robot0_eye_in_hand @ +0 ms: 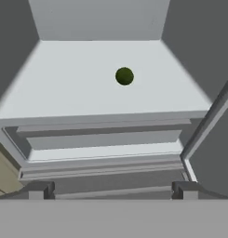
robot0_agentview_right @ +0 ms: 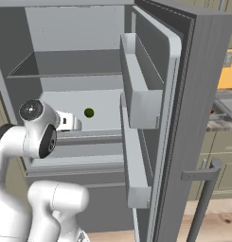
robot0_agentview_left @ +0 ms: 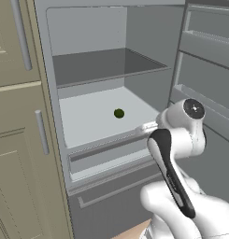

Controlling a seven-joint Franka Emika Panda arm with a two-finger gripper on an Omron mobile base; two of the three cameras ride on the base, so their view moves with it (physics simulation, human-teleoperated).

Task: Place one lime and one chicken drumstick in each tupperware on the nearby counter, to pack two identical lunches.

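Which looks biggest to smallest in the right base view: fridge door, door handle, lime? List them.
1. fridge door, largest by far.
2. door handle, a bar low on the door's outer face.
3. lime, a small dark green ball on the fridge shelf, farther from the camera.

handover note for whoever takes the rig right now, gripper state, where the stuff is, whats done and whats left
Gripper: open and holding nothing, at the front of the open fridge, short of the shelf.
Lime: one small dark green ball lying alone on the white fridge shelf, ahead of the gripper and apart from it; also seen in the left base view.
Fridge door is swung wide open.
Done: fridge opened, arm lined up on the shelf.
Left: reach in, grasp the lime and carry it to a tupperware on the counter; then a second lime, not visible here.
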